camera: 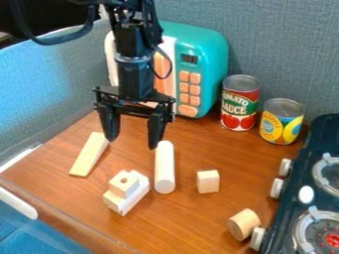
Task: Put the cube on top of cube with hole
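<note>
In the camera view, the black two-finger claw (132, 144) hangs with its fingers spread wide and nothing between them. The plain pale wooden cube (208, 181) sits on the brown wooden worktop (198, 218), below the claw and off to its right in the view. Nearer the claw, almost straight below it, the pale wooden cube with a round hole in its top (124, 182) rests on a longer pale wooden block (136, 197). A pale wooden cylinder (165, 166) lies between the two cubes, so the claw should travel high over it. The step in hand, I judge, is picking up the plain cube: centre the claw above it, turn the fingers square to two opposite faces, lower straight down and close evenly. A grip on the upper part should make the later release cleaner, since the holed cube's top is small and a hard press could shift it off the block beneath
</note>
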Action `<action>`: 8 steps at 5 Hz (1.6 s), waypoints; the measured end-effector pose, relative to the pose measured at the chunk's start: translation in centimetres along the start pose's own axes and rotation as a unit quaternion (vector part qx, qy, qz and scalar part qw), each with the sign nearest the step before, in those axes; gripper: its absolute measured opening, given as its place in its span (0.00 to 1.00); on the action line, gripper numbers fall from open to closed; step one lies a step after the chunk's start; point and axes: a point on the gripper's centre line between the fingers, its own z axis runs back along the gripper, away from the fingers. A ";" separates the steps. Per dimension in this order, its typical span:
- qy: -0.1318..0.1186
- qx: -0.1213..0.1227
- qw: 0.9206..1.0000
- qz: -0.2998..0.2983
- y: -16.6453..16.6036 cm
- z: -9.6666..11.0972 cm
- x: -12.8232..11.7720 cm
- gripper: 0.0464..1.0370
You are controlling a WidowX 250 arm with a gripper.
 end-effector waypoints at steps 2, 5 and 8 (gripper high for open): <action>-0.008 0.014 0.994 -0.111 -1.1 -1.6 1.8 0.96; -0.047 -0.124 0.933 -0.335 -7.0 -1.7 3.1 0.96; -0.030 -0.061 0.907 -0.416 -8.9 -2.8 2.0 0.96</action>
